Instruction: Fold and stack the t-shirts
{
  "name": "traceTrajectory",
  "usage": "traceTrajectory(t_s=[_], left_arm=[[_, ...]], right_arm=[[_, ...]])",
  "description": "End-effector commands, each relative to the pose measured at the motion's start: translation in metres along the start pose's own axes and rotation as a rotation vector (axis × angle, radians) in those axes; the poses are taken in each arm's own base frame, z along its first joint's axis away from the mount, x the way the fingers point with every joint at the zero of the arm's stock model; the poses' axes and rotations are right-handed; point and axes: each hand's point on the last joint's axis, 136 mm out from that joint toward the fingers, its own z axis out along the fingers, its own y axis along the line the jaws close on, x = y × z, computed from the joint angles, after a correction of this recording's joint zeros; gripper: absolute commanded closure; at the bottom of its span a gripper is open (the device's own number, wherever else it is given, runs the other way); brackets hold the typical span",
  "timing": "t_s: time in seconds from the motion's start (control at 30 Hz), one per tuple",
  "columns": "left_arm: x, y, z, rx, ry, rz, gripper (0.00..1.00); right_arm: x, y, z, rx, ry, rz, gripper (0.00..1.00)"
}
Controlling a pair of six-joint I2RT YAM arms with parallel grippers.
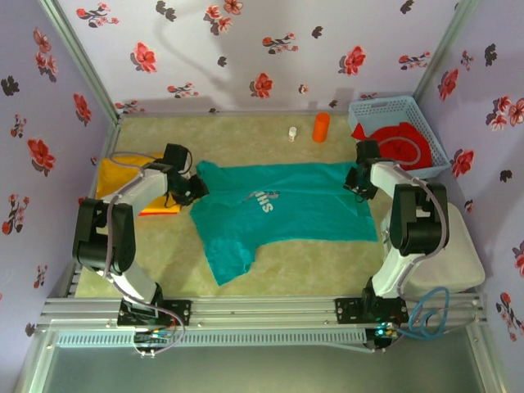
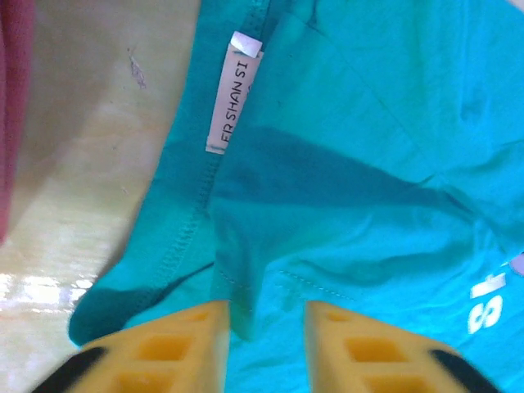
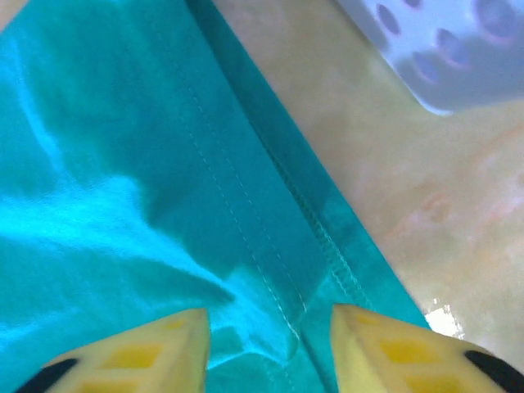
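A teal t-shirt [image 1: 286,209] lies spread across the middle of the table, one part trailing toward the near edge. My left gripper [image 1: 196,190] sits at its left end by the collar, where a white label [image 2: 232,90] shows. Its yellow fingers [image 2: 172,348] stand apart over the teal t-shirt [image 2: 352,123], a small raised fold between them; the left gripper [image 2: 266,327] is open. My right gripper [image 1: 358,184] is at the shirt's right end. It [image 3: 270,336] is open over the stitched hem of the teal t-shirt [image 3: 123,164]. A yellow-orange t-shirt [image 1: 115,176] lies folded at far left.
A light blue basket [image 1: 385,106] at the back right holds a red t-shirt [image 1: 397,143]. An orange cylinder [image 1: 321,127] and a small white bottle [image 1: 291,133] stand behind the teal shirt. The basket corner [image 3: 458,49] is near my right gripper. A reddish cloth edge [image 2: 12,82] lies left.
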Motion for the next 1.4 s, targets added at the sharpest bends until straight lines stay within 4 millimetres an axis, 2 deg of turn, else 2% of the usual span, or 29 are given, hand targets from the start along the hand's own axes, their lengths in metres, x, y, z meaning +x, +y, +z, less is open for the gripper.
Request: traceTrajectory(t_s=[0.0,0.07,0.13,0.23,0.27,0.4,0.5,0.63,0.83,0.97,1.37], left_arm=[[-0.013,0.002,-0.012,-0.043,-0.039,0.040,0.54],[-0.019,0.000,-0.023,-0.063,-0.057,0.076,0.49],[-0.019,-0.004,-0.032,-0.068,-0.075,0.114,0.48],[-0.012,-0.021,-0.044,-0.085,-0.108,0.237,0.48],[-0.007,-0.030,-0.046,-0.094,-0.114,0.294,0.48],[0.018,-0.062,-0.042,-0.128,-0.135,0.492,0.50],[0.037,-0.080,-0.027,-0.124,-0.150,0.595,0.54],[0.052,-0.091,-0.001,-0.168,-0.155,0.686,0.58],[0.056,-0.088,0.037,-0.293,-0.139,0.763,0.59],[0.057,-0.086,0.053,-0.331,-0.122,0.777,0.60],[0.053,-0.080,0.069,-0.381,-0.145,0.772,0.70]], right_arm=[[-0.011,0.008,-0.029,-0.052,-0.071,-0.006,0.44],[-0.012,0.014,-0.042,-0.082,-0.093,-0.021,0.31],[-0.011,0.021,-0.054,-0.106,-0.119,-0.045,0.23],[-0.006,0.031,-0.067,-0.121,-0.161,-0.082,0.04],[-0.004,0.033,-0.070,-0.134,-0.171,-0.082,0.01],[0.007,0.035,-0.067,-0.183,-0.160,-0.040,0.01],[0.015,0.033,-0.063,-0.188,-0.145,-0.018,0.01],[0.022,0.034,-0.062,-0.205,-0.131,-0.003,0.01],[0.026,0.037,-0.067,-0.252,-0.135,0.031,0.02],[0.028,0.035,-0.070,-0.250,-0.135,0.032,0.04],[0.032,0.036,-0.075,-0.278,-0.135,0.038,0.08]])
